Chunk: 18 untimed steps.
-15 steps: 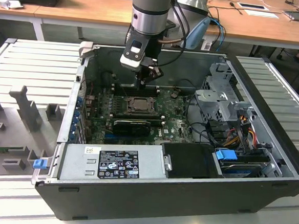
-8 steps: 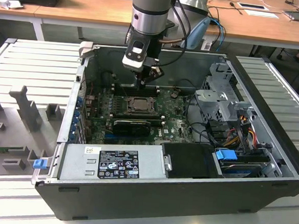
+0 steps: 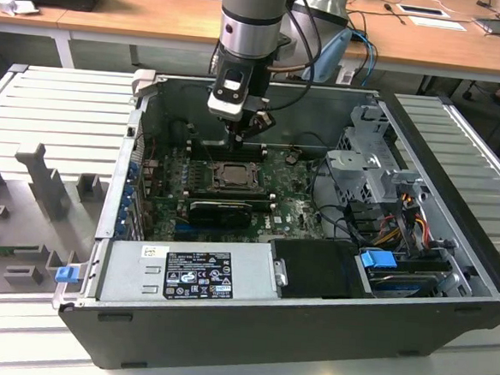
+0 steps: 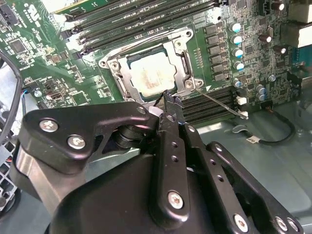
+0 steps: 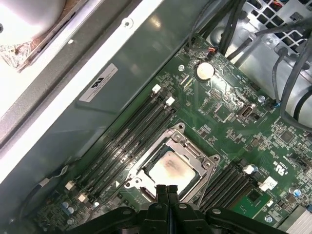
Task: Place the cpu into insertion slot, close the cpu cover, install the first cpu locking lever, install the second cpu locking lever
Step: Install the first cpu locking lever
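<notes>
**Silver cover down on the chip, gripper pinched shut at the socket edge**

The pale cpu (image 4: 152, 78) lies flat in the insertion slot (image 4: 185, 62). The cpu cover (image 4: 120, 80) lies flat over the slot, and the chip shows through its square cut-out. In the second wrist view the gripper (image 4: 168, 99) has its black fingers pressed together with no gap, the tips at the slot's near edge. They pinch nothing. A thin metal lever (image 4: 219, 104) runs out from one corner of the slot, angled away over the memory slots (image 4: 214, 105) beside it. In the exterior view the gripper (image 3: 252, 129) hangs just above the slot, inside the open computer case (image 3: 309, 329).
</notes>
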Each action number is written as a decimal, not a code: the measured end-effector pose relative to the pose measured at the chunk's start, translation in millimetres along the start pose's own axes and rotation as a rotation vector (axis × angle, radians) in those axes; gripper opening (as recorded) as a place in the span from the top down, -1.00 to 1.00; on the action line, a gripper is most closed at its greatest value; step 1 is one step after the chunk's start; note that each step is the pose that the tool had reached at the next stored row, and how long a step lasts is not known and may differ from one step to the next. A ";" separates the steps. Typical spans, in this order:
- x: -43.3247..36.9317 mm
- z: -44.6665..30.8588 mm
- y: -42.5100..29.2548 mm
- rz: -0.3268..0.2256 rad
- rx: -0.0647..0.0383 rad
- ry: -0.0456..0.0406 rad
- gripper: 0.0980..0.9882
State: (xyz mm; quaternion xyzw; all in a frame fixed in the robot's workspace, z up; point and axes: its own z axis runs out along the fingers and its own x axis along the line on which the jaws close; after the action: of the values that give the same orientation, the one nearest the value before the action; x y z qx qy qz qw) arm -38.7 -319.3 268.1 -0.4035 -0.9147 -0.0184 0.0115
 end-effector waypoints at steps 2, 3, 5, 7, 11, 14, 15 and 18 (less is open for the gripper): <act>0.0 0.0 0.0 -0.009 0.000 0.0002 0.98; 0.0 0.0 0.0 -0.030 0.001 0.0007 0.98; 0.0 0.0 0.0 -0.048 0.002 0.0011 0.98; 0.0 0.0 0.1 -0.096 0.003 0.0024 0.98; -0.1 0.0 0.1 -0.169 0.006 0.0041 0.98; -0.1 0.5 0.1 -0.244 0.009 0.0059 0.98; -0.1 0.8 0.0 -0.264 0.009 0.0064 0.98; -0.2 1.6 0.0 -0.314 0.009 0.0046 0.98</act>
State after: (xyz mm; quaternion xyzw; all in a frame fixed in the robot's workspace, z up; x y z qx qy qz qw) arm -38.6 -319.3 266.5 -0.2552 -0.9667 -0.0168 0.0123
